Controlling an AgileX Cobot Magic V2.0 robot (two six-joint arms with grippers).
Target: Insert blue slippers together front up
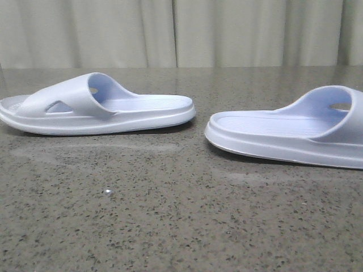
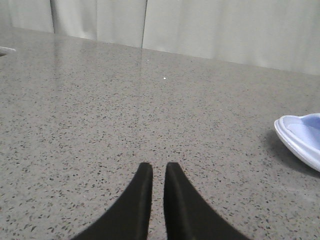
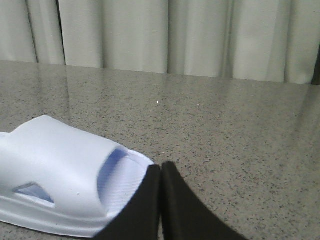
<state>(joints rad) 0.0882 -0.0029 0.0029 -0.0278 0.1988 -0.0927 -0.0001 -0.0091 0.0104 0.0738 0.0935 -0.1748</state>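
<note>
Pre-grasp: left gripper (image 2: 156, 172) slightly open and right gripper (image 3: 161, 170) clenched, empty; right sits beside right slipper (image 1: 295, 136), left slipper (image 1: 96, 105) apart. Next: open, grasp.

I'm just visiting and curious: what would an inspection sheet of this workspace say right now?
Surface: speckled grey table, a tiny white speck on it.
Job's things: left slipper and right slipper lie soles down, heels facing, a gap between them.
Clutter: nothing seen.
Grippers: left tool slightly open over bare table; right tool shut, beside a slipper; both hold nothing.
Cables: nothing seen.
Surroundings: pale curtain behind.
</note>
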